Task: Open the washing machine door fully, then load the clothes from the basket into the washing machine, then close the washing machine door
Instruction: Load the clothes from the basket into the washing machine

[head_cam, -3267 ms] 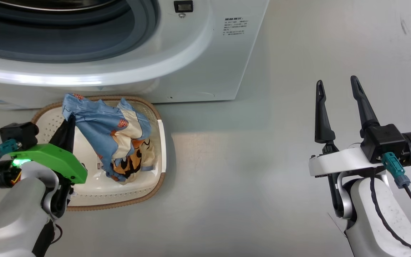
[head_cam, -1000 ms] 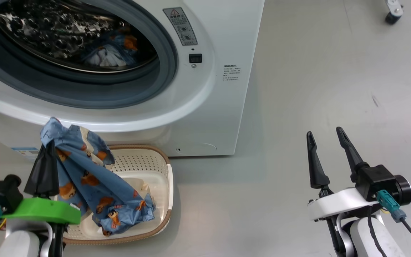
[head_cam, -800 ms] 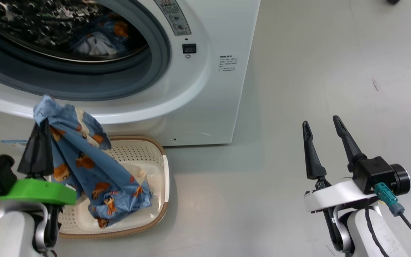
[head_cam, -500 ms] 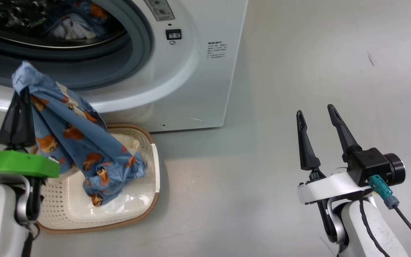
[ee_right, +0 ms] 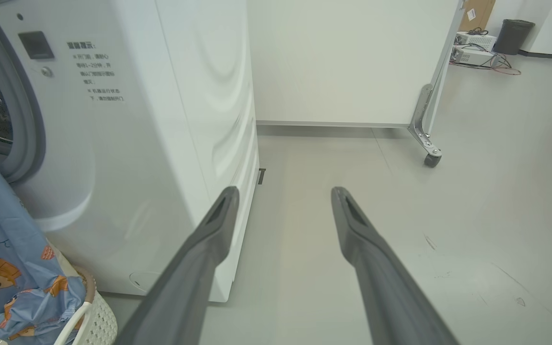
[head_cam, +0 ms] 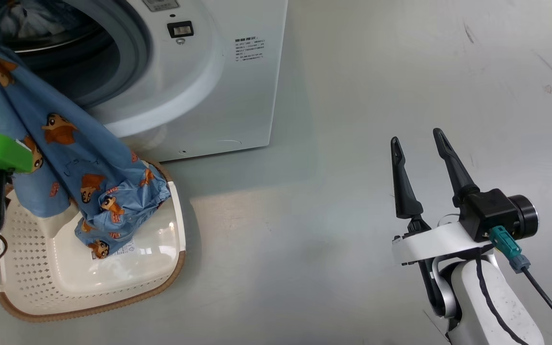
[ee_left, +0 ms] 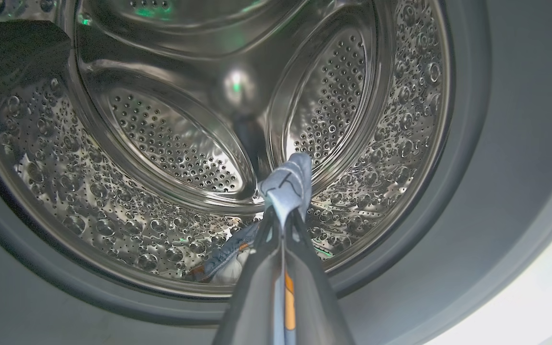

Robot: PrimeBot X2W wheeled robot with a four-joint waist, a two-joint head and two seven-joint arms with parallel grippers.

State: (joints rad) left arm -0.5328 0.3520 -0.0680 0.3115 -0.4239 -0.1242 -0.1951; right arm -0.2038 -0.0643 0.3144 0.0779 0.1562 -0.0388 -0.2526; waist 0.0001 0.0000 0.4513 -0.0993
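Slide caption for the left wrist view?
The left end effector, shut on the clothes, faces into the washing machine.

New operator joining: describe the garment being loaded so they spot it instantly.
Find the white washing machine; before its open mouth hangs a light blue garment with orange cartoon figures, pinched by the left gripper. Unlike the piece inside the drum, its tail reaches into the cream basket.

- The left gripper is held up at the robot's left side, its two dark fingers pressed flat together on a fold of the clothes.
- The right gripper hangs out to the right on its pale forearm, fingers spread wide, pointing forward, holding nothing.
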